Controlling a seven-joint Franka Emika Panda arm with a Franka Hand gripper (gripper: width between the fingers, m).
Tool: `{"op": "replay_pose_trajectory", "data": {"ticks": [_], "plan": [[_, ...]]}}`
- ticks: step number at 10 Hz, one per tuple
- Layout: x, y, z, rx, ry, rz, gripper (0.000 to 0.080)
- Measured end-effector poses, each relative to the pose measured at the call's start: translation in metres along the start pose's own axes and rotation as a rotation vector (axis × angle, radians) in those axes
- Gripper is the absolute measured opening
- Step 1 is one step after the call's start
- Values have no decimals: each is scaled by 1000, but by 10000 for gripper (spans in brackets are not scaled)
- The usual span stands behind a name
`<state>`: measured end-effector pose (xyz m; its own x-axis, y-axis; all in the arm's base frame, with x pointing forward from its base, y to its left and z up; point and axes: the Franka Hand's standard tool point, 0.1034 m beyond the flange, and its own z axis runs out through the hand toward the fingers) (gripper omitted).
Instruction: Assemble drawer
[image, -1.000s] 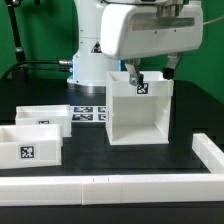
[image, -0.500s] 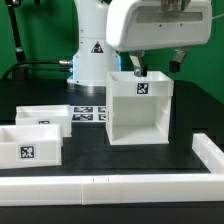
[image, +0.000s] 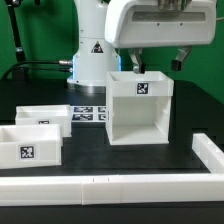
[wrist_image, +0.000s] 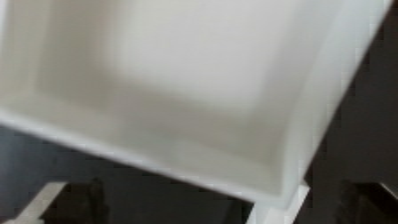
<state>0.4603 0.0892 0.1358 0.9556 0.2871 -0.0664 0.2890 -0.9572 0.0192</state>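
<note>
two trays (image: 30, 148) sit on the tabletop (image: 190, 108) at the exterior view's left, with the marker board (image: 88, 113) just beside them. the casing (image: 138, 118) stands upright mid-table, its open front facing the low wall (image: 120, 186). the gripper (image: 156, 64) hangs just above the casing, spread wide and holding nothing.

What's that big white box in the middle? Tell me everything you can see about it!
The box is white, smooth, like plastic. It stands upright on the black table, front open, empty inside. A small black-and-white tag sits high on its front, above the opening. Two trays lie apart from it, toward the exterior view's left. The open claw hovers just above its back edge; whether they touch is unclear.
</note>
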Motion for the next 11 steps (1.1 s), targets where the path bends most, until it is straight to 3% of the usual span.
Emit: {"op": "replay_pose_trajectory", "data": {"ticks": [1,3,6,10,11], "plan": [[-5,-9,1,5,-26,68,650],[-15,-15,9,46,-45,138,650],[-30,-24,27,58,-37,154,650],[-28,-33,39,62,-43,174,650],[-28,-33,40,62,-43,173,533]]}}
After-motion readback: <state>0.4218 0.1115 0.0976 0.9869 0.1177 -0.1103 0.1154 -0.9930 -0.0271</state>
